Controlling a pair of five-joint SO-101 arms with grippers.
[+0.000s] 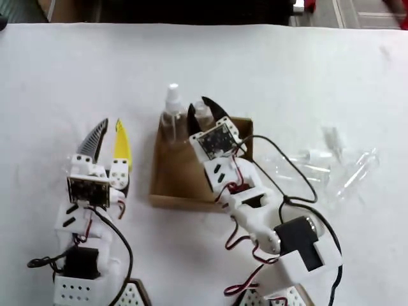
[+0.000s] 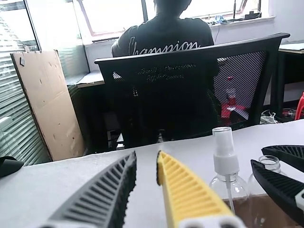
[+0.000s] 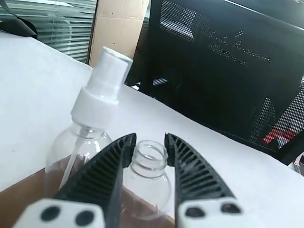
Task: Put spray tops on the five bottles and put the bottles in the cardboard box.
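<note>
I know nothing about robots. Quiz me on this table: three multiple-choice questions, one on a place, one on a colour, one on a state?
1. Where do the two upright bottles stand? A bare table; B cardboard box; C chair.
2. The left gripper's fingers are: A grey and yellow; B both black; C both white.
3. The bottle between the right gripper's fingers is: A lying flat; B spray-topped; C topless.
B: box walls surround them. A: seen from above. C: its neck is open.

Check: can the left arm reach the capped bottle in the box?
Probably yes. The capped bottle stands on the box side nearest the open left hand, with bare table between. The right hand grips the open bottle beside it, so clearance is tight.
</note>
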